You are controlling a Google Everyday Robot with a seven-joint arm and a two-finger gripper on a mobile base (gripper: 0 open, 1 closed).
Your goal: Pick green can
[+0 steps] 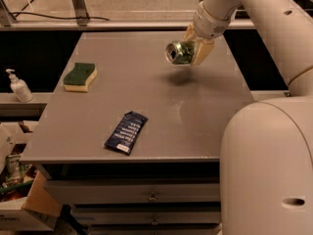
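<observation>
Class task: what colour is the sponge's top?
Sponge: green top, yellow base, best seen in the camera view. The claw holds the can above the table.

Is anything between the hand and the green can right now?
Nothing visible. The hand, over the far right of the grey table, is shut on the small green-and-silver aluminium can, holding it on its side clear of the surface.

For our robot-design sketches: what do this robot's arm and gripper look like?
The arm is smooth, glossy white, thick rounded tubes with small dark holes; no cables show. The gripper, above the table's far right around the green can, has stubby cream-tan fingers.
</observation>
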